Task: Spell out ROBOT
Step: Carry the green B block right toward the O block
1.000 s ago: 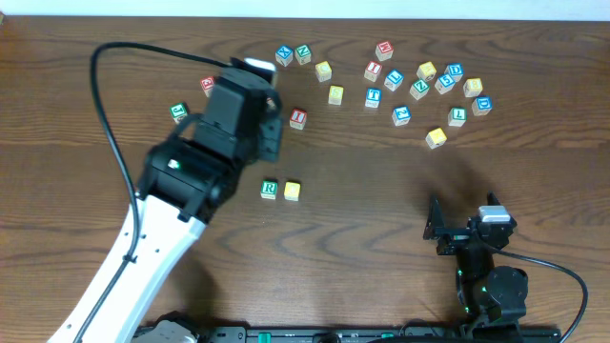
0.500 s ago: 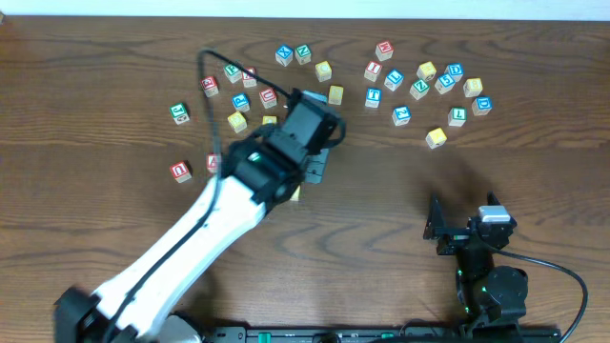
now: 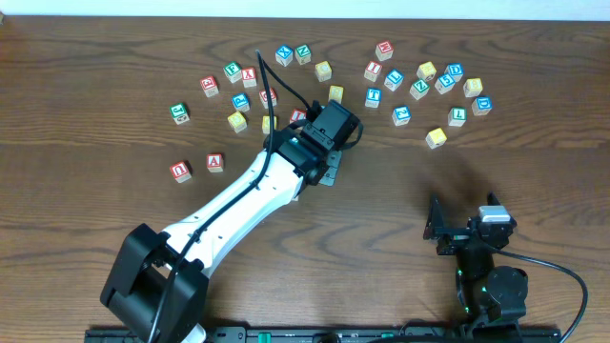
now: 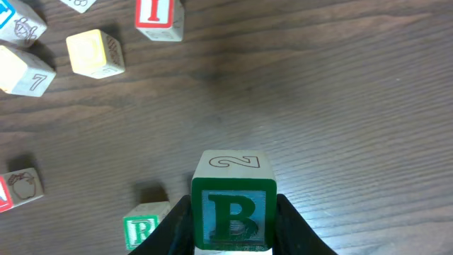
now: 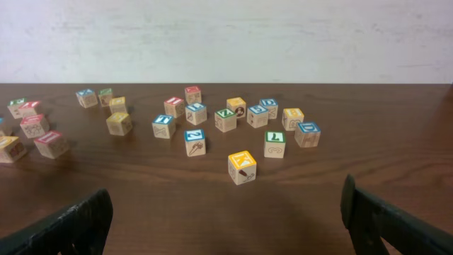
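Looking down from overhead first: the left arm (image 3: pixel 238 205) is stretching diagonally from the near-left corner to mid-table. The left gripper (image 3: pixel 327 170) is sitting under its own wrist, mostly covered, so the grip isn't readable here. Small wooden cubes are lying scattered over the far half of the dark wood-grain table (image 3: pixel 534 171). A red A cube (image 3: pixel 215 163) and a red U cube (image 3: pixel 180 171) are sitting off to the left. The right gripper (image 3: pixel 467 227) is resting by the near-right edge, well apart from every cube.

Left wrist view: two dark fingers (image 4: pixel 173 227) are pinching the B cube (image 4: pixel 233 212), one pressing on each side face. The cube is showing pale bare wood, square edges, a green-bordered front with a green B, and a top face with an outlined 2. It's sitting in the grip at mid-table, near the R cube (image 4: pixel 146 230), which is resting on the wood to its left in this view. The B cube isn't touching the table. A loose yellow cube (image 4: pixel 95 53) and a red I cube (image 4: pixel 157 15) are lying farther off.

Right wrist view: the right gripper's fingers are standing spread wide at the bottom corners, with bare table showing between them. Cubes are dotting the matte brown top ahead, a yellow-topped cube (image 5: pixel 243 167) nearest, with a white wall (image 5: pixel 226 35) behind.
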Available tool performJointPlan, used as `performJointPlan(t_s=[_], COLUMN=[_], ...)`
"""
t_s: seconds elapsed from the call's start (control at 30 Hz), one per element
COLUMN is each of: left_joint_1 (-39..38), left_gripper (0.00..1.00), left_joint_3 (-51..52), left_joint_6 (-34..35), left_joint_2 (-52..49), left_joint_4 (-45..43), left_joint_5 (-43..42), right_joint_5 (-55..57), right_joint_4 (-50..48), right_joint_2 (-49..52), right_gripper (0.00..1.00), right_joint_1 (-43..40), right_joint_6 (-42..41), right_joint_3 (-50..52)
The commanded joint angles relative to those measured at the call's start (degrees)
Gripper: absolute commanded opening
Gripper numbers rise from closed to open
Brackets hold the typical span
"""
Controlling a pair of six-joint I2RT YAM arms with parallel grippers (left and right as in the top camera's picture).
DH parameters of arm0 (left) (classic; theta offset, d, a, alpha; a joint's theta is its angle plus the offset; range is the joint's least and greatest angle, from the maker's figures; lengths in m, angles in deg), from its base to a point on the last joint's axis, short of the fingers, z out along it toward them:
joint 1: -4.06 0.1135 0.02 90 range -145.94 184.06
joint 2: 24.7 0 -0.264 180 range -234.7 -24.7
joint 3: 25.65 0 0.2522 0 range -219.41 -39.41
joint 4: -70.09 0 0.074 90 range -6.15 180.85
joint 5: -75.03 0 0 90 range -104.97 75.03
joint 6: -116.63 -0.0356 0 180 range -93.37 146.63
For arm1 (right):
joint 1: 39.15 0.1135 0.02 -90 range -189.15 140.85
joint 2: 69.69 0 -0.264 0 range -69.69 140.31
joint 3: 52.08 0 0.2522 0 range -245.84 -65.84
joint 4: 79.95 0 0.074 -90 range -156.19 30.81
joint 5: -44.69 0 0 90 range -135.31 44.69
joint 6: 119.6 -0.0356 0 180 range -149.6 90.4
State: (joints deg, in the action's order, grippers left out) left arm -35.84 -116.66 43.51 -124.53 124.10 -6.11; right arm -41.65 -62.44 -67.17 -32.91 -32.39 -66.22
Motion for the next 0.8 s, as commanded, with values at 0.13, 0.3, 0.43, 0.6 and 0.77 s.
performJointPlan(t_s=[0.13, 0.3, 0.43, 0.6, 0.77], left_joint_1=[-2.4, -3.1, -3.1, -3.2, -3.2], left_gripper=[0.14, 0.14, 0.14, 0.14, 0.14], left_joint_3=[1.5, 4.3, 7.3, 8.9, 8.9], left_joint_6=[1.5, 4.3, 6.4, 7.1, 7.4], left_joint_2=[0.2, 0.2, 0.2, 0.2, 0.2], left_joint_4=[-1.0, -2.7, -4.3, -5.5, -6.2], left_joint_5=[-0.9, -0.9, -0.9, -0.9, -0.9], right_joint_5=[0.5, 0.5, 0.5, 0.5, 0.5], right_joint_4=[0.2, 0.2, 0.2, 0.2, 0.2], right_joint_2=[0.1, 0.1, 0.1, 0.1, 0.1], right_gripper=[0.99, 0.99, 0.99, 0.99, 0.99], right_joint_1=[0.3, 0.3, 0.3, 0.3, 0.3], right_joint_6=[-0.8, -0.8, -0.8, -0.8, -0.8], right_joint_3=[0.1, 0.1, 0.1, 0.1, 0.1])
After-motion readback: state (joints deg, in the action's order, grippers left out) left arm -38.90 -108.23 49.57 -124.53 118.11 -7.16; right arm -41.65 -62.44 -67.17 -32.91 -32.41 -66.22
